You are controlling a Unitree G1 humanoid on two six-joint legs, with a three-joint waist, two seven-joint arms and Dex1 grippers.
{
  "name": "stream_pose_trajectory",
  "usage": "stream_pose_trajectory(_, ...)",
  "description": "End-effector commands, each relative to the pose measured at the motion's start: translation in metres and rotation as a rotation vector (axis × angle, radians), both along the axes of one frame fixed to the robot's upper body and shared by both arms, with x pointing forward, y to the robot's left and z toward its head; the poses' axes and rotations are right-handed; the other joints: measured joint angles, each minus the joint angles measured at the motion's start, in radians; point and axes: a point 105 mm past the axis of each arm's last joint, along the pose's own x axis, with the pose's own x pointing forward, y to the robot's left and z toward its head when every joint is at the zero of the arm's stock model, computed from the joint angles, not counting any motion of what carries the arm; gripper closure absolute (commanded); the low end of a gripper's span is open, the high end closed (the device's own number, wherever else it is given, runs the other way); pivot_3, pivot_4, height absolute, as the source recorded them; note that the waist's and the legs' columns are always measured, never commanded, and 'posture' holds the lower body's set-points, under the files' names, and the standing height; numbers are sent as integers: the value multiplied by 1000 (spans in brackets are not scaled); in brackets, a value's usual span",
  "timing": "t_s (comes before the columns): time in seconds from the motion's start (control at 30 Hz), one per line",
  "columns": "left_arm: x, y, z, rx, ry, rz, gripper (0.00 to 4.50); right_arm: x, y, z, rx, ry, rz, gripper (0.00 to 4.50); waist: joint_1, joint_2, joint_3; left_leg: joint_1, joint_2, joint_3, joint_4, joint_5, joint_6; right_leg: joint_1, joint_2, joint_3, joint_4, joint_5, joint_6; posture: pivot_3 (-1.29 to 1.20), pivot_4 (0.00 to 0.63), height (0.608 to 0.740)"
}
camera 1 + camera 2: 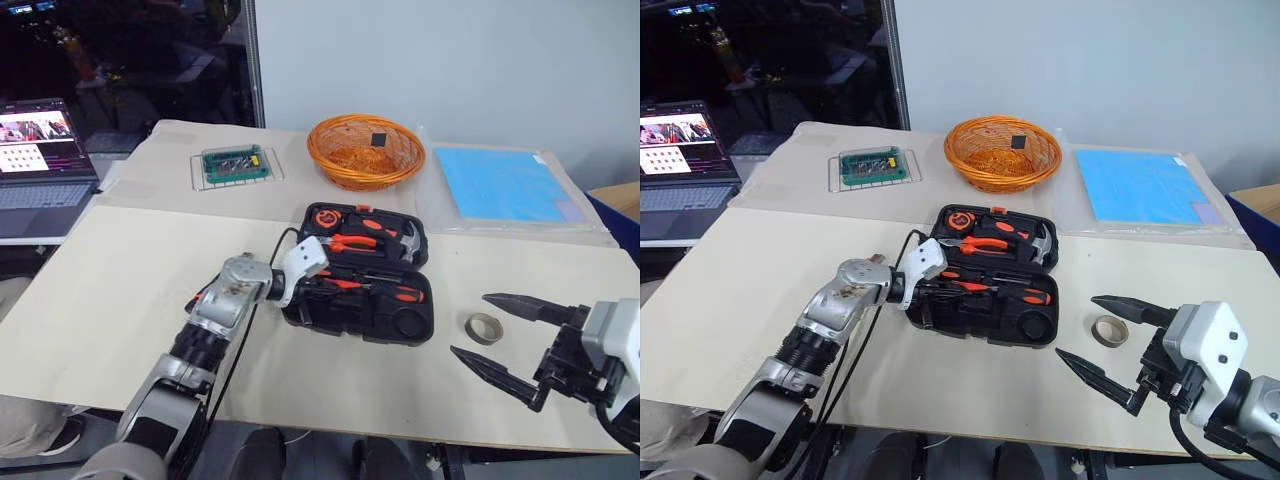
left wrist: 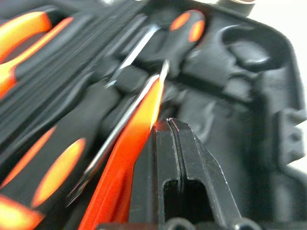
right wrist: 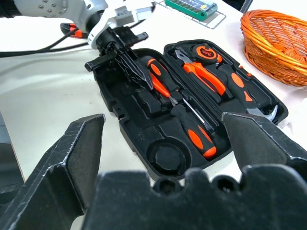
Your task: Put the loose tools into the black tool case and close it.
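Observation:
The black tool case (image 1: 424,331) lies open in the middle of the table. Its far half holds pliers, a hammer and a round tape measure. Two orange-and-black screwdrivers (image 3: 196,132) lie in the near half. My left gripper (image 2: 169,125) is shut with nothing between its fingers, its tip down in the case's left end beside a screwdriver shaft. An orange-and-black tool (image 3: 72,30) lies on the table, partly hidden under my left forearm. The beige tape ring (image 1: 486,327) lies right of the case. My right gripper (image 1: 1077,327) hangs open near the tape ring, holding nothing.
An orange wicker basket (image 1: 365,150) stands behind the case. The green bit holder (image 1: 235,163) is at the back left and a blue sheet (image 1: 500,185) at the back right. A laptop (image 1: 40,160) sits off the table's left side.

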Motion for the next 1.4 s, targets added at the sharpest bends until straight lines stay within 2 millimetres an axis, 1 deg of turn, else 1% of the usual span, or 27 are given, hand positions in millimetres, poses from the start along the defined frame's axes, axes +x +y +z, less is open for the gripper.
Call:
stream_pose_trajectory(0.03,-8,3,4,-74,23,-17,4469,-1,1,7,-4,-31,6,0,0,1,-1,0,0,0,0,0,0,0,0,0,0,0,0,0,150,740)
stream_pose_trajectory(0.1,-15,-1,25,-205,56,-48,4469,-1,1,7,-4,-32,8,0,-6,2,-1,0,0,0,0,0,0,0,0,0,0,0,0,0,150,740)
stream_pose_trajectory(0.13,-17,-2,31,-237,66,-55,4469,0,0,7,-4,-32,8,0,-6,2,-1,0,1,0,0,0,0,-1,0,1,1,1,0,0,150,740)
stream_pose_trajectory(0.2,-19,-4,49,-322,79,-70,4469,1,0,7,-4,-34,10,0,-3,2,-1,0,1,0,0,0,0,-1,0,0,1,1,0,0,150,740)
stream_pose_trajectory(0.27,-16,-5,62,-372,77,-58,4469,2,0,7,-4,-36,15,0,1,2,-1,0,0,0,0,0,0,-1,0,0,1,1,1,0,150,740)
stream_pose_trajectory(0.33,-10,-8,71,-389,59,-26,4469,3,0,7,-4,-39,19,0,3,2,-1,0,0,0,0,0,0,0,0,0,0,0,1,0,150,740)
stream_pose_trajectory(0.37,-5,-9,71,-374,49,5,4469,4,0,8,-4,-40,21,0,4,2,-1,0,-1,0,0,0,0,0,0,0,0,0,1,0,150,740)
stream_pose_trajectory(0.43,12,-10,64,-301,25,97,4469,5,0,8,-4,-43,23,0,3,2,-1,0,-1,0,0,0,0,0,0,0,0,0,2,0,150,740)
stream_pose_trajectory(0.47,16,-11,60,-260,16,106,4469,5,0,8,-3,-44,24,0,3,2,-1,0,-1,0,0,0,0,0,0,0,0,1,3,0,150,740)
stream_pose_trajectory(0.63,25,-18,40,-133,-8,98,4469,7,1,6,0,-46,28,0,-2,2,-1,0,-1,0,0,0,0,0,0,1,0,2,6,0,150,740)
stream_pose_trajectory(0.73,34,-13,29,-50,-46,102,4469,6,2,6,1,-48,30,0,0,2,-1,-1,-1,0,0,0,0,-1,0,1,0,2,6,0,150,740)
stream_pose_trajectory(0.83,33,-8,22,-8,-49,56,4469,4,2,6,1,-47,29,0,0,1,-1,-1,-1,0,0,0,0,-1,0,0,-1,2,6,0,150,740)
stream_pose_trajectory(0.93,24,-3,16,23,-27,-33,4469,3,2,6,1,-44,25,0,-2,2,-1,-1,-1,0,0,0,0,-1,0,0,-1,0,2,0,150,740)
stream_pose_trajectory(1.03,18,1,16,15,-2,-100,4469,3,2,5,1,-44,23,0,-1,2,-1,-1,-1,0,-1,0,0,-1,0,0,-1,-1,1,0,150,740)
stream_pose_trajectory(1.13,22,6,19,27,-15,-100,4469,3,1,5,1,-44,23,0,0,2,-1,-1,-1,0,-1,0,0,-1,0,0,-1,-1,1,0,150,740)
stream_pose_trajectory(1.23,30,5,26,9,-57,-71,4469,3,1,5,0,-44,22,0,0,1,-1,-1,-1,0,-1,0,0,-1,0,0,-1,-1,1,0,150,740)
stream_pose_trajectory(1.33,33,-2,45,-84,-101,-76,4469,3,1,5,0,-44,21,0,1,1,-1,-2,-1,0,-1,0,0,-1,0,0,-1,-1,2,0,150,740)
stream_pose_trajectory(1.4,26,-6,65,-202,-74,-106,4469,3,1,5,0,-47,19,0,1,1,-1,-2,-1,0,-1,0,0,-1,0,0,-1,0,2,0,150,740)
